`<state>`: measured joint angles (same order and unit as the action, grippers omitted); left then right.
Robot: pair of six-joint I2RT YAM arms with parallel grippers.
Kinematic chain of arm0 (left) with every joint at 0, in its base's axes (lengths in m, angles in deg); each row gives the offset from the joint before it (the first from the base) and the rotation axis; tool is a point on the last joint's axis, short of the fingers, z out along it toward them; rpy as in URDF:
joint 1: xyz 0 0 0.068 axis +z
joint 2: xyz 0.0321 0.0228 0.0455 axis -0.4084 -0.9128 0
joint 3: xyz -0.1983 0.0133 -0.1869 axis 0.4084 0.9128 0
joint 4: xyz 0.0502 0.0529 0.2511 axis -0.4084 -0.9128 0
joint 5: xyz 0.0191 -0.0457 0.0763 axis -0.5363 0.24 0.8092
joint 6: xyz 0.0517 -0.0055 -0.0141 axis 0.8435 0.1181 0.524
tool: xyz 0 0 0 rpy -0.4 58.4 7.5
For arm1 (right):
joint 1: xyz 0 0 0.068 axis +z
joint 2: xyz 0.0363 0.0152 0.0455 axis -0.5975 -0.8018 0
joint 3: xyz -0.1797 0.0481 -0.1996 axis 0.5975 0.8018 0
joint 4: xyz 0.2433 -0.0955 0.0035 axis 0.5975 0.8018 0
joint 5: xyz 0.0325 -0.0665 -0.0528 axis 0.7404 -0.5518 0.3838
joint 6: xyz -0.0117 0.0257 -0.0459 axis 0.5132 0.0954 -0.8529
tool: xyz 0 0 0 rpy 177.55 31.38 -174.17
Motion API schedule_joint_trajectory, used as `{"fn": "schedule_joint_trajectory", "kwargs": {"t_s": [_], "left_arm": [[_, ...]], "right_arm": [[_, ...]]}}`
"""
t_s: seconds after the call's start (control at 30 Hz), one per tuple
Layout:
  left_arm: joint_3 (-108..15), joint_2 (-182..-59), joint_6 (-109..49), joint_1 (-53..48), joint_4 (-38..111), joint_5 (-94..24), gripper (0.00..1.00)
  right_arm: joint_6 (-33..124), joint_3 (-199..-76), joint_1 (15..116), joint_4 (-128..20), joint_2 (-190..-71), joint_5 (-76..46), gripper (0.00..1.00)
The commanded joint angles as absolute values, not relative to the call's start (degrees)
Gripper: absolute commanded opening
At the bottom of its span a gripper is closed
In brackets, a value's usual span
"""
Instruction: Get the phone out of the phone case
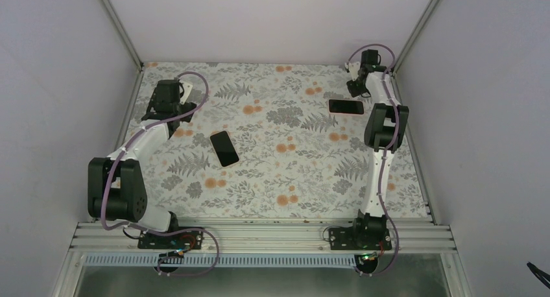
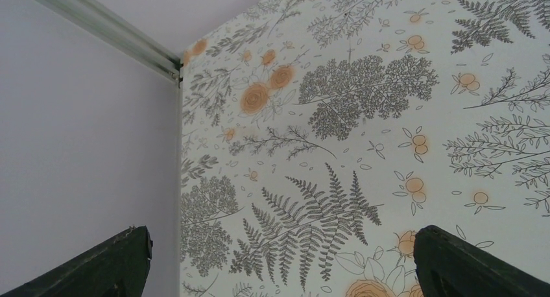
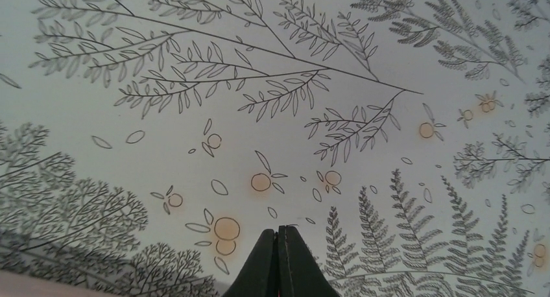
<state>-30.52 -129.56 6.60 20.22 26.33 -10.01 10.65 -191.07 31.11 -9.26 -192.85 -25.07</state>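
Lying apart, 2 glossy black slabs were seen; left gripper was spread wide, right gripper was closed, both empty.

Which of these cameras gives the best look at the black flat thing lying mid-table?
The top external view: the black flat thing lies there whole, seen from above on the flowered cloth. Neither wrist view shows it at all; both point at other patches of cloth.

The table covering looks matt and smooth, fern-printed; the rail along its near edge is ribbed bare metal. The fingers of the right gripper look matt black.
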Motion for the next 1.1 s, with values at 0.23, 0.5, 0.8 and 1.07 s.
{"fn": "schedule_joint_trajectory", "kwargs": {"t_s": [0.23, 0.5, 0.8, 1.07], "left_arm": [[-31.4, -131.0, 4.7, 20.4, 24.6, -10.0, 1.00], [-32.2, -130.8, 7.2, 20.5, 20.8, -12.1, 1.00], [-29.1, -127.1, 8.4, 20.5, 18.7, -14.6, 1.00], [-30.1, -126.7, 8.4, 20.6, 17.0, -13.0, 1.00]], "right_arm": [[11.5, -190.7, 31.4, -10.4, -195.6, -25.6, 0.03], [9.2, -179.2, 31.9, -4.1, -189.2, -18.0, 0.03], [10.7, -156.2, 31.7, -12.0, -173.8, -17.1, 0.25], [20.0, -156.4, 30.9, -7.2, -168.1, -9.2, 1.00]]}}
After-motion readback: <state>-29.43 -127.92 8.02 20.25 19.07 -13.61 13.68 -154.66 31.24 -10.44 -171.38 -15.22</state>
